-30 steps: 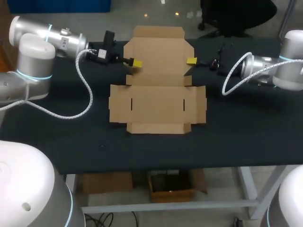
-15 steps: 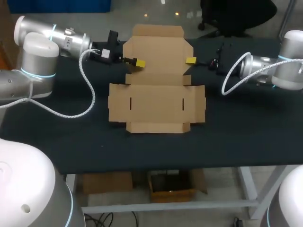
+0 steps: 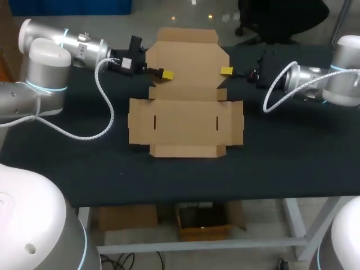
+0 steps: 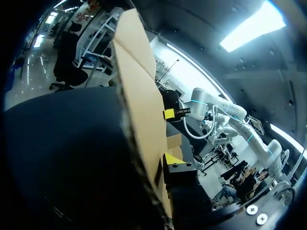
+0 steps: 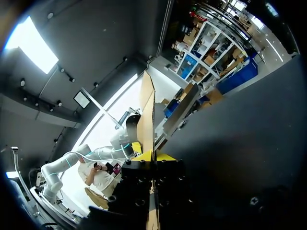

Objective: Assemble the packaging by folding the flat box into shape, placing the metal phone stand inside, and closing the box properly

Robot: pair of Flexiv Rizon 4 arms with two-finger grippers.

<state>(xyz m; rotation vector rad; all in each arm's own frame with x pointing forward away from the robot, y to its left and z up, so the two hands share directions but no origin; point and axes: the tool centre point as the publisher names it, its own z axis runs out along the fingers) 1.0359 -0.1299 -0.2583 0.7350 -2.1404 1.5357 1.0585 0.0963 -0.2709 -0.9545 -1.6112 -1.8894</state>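
Light, bendy flat box is pinched at its far-right flap edge by right hand; grip of left hand at the far-left flap cannot be told.

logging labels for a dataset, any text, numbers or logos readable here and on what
None can be read.
The flat box is plain brown cardboard, with no print showing in any view.
The table is plain black, with no markings.
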